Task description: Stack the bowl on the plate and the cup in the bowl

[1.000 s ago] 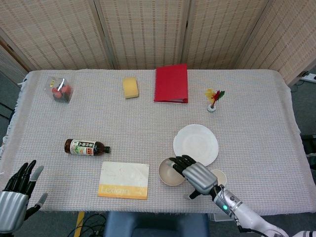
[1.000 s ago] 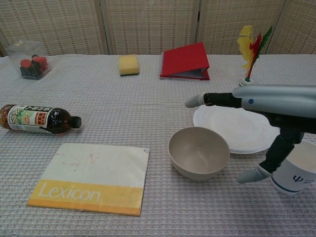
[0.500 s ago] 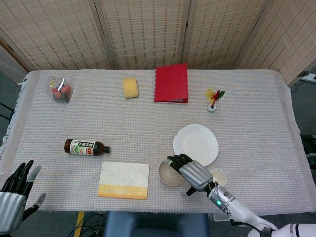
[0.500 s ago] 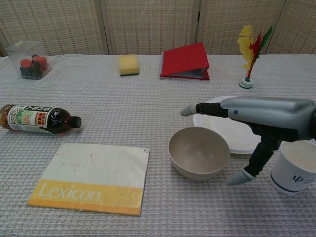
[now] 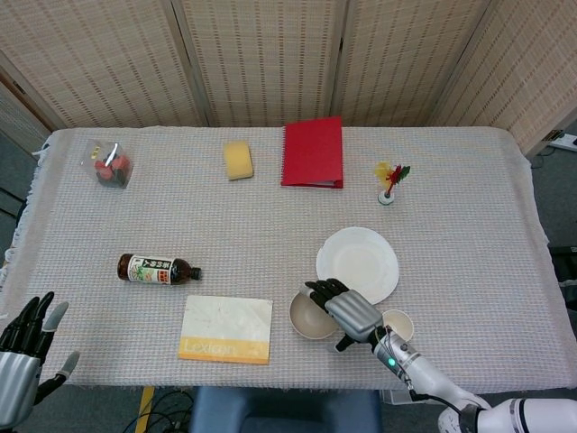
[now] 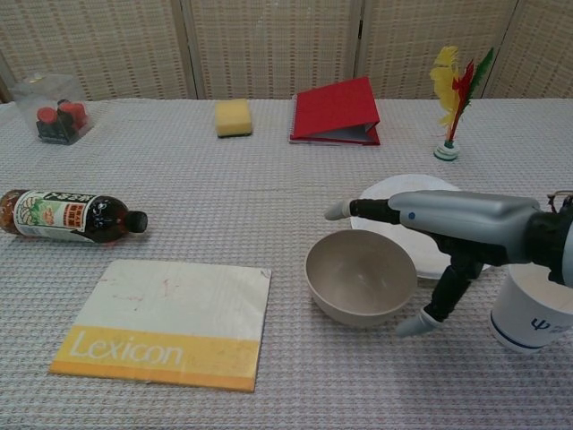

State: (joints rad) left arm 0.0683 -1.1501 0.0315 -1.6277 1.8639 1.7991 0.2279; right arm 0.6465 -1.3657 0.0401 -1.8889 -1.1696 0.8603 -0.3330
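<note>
A beige bowl (image 6: pixel 360 287) (image 5: pixel 309 318) stands upright on the tablecloth, just in front of the white plate (image 5: pixel 359 262) (image 6: pixel 407 193). The white paper cup (image 6: pixel 531 309) (image 5: pixel 398 323) stands to the bowl's right. My right hand (image 5: pixel 347 311) (image 6: pixel 448 224) hovers over the bowl's right rim, fingers stretched over the bowl and thumb hanging down beside its right wall; it holds nothing. My left hand (image 5: pixel 25 338) is at the table's near left corner, fingers spread, far from everything, and outside the chest view.
A yellow-banded Lexicon book (image 5: pixel 226 329) lies left of the bowl, with a dark sauce bottle (image 5: pixel 156 269) on its side beyond. At the back are a red folder (image 5: pixel 313 152), a yellow sponge (image 5: pixel 238 160), a feather shuttlecock (image 5: pixel 389 180) and a clear box (image 5: pixel 108 165).
My right hand has slid left and lower, its thumb now close beside the bowl's right wall. My left hand has hardly moved. Bowl, plate and cup have not moved.
</note>
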